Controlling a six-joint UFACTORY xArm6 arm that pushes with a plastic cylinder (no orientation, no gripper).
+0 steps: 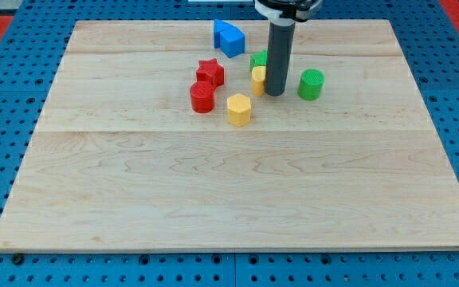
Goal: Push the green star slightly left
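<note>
The green star point(258, 60) lies near the view's top centre, partly hidden behind my rod. My tip point(274, 93) rests on the board just right of a small yellow block point(258, 80) and right of and slightly below the green star, close to both. The rod rises straight up out of the view's top.
A green cylinder point(311, 84) stands right of the tip. A yellow hexagonal block point(239, 110), a red cylinder point(202, 97) and a red star point(210, 72) lie to the left. A blue block point(229, 37) lies near the top. The wooden board point(229, 191) sits on a blue pegboard.
</note>
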